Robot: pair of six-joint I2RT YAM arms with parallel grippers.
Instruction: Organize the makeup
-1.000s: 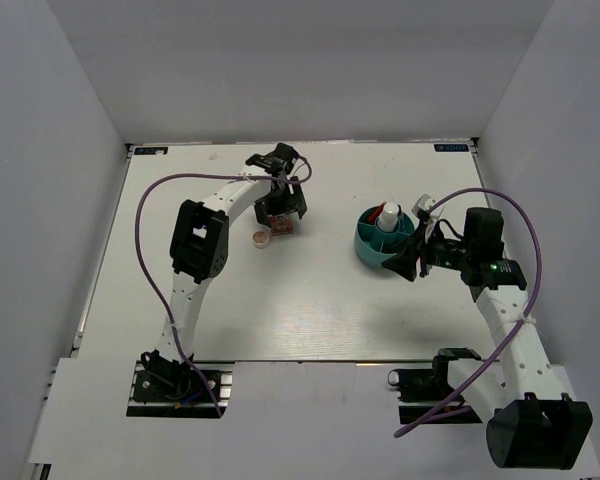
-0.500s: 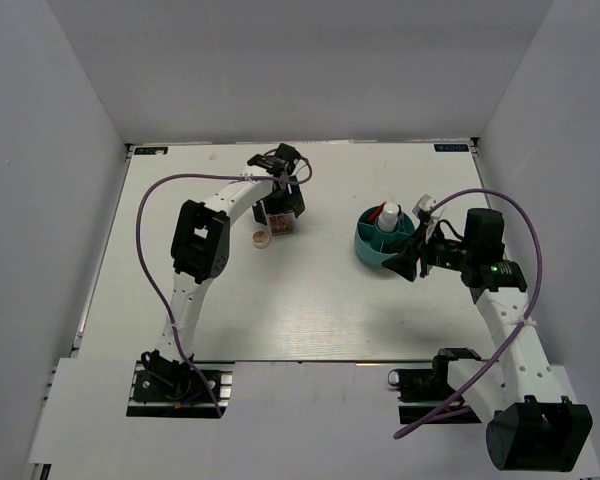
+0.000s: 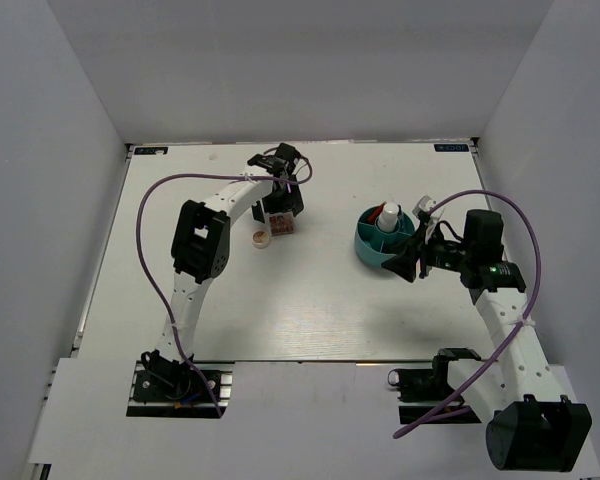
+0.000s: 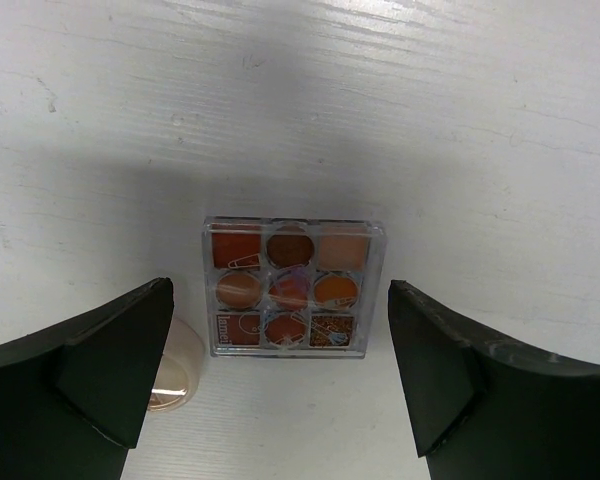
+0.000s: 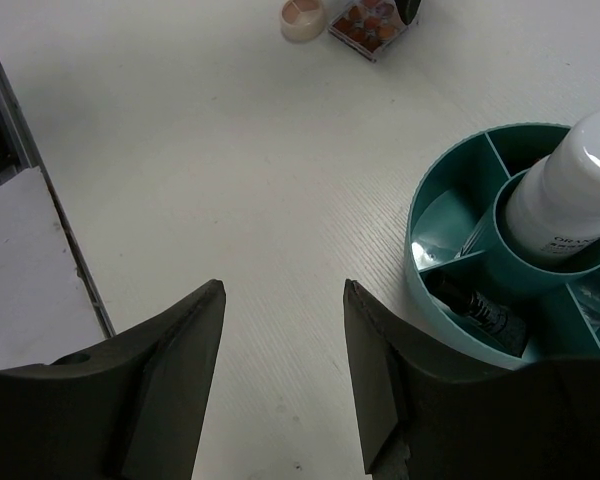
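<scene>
The square pink-toned palette (image 4: pixel 290 288) lies flat on the table, between and just ahead of my open left gripper (image 4: pixel 280 375). The round beige compact (image 4: pixel 173 370) lies beside it, next to my left finger. Both show in the top view, palette (image 3: pixel 282 225) and compact (image 3: pixel 262 238), under the left gripper (image 3: pixel 283 203). They also show far off in the right wrist view, palette (image 5: pixel 370 22) and compact (image 5: pixel 302 18). My right gripper (image 5: pixel 283 300) is open and empty over bare table, beside the teal tub (image 5: pixel 432 290). The tub holds a white bottle (image 5: pixel 572 185) and a black tube (image 5: pixel 475 305).
The teal round divided tub (image 3: pixel 364 243) stands right of centre, with my right gripper (image 3: pixel 408 262) at its near right side. White walls close in the table on three sides. A grey ledge (image 5: pixel 25 290) runs along the table's near edge.
My left gripper has shifted slightly over the palette. The right arm and the objects have not moved.
</scene>
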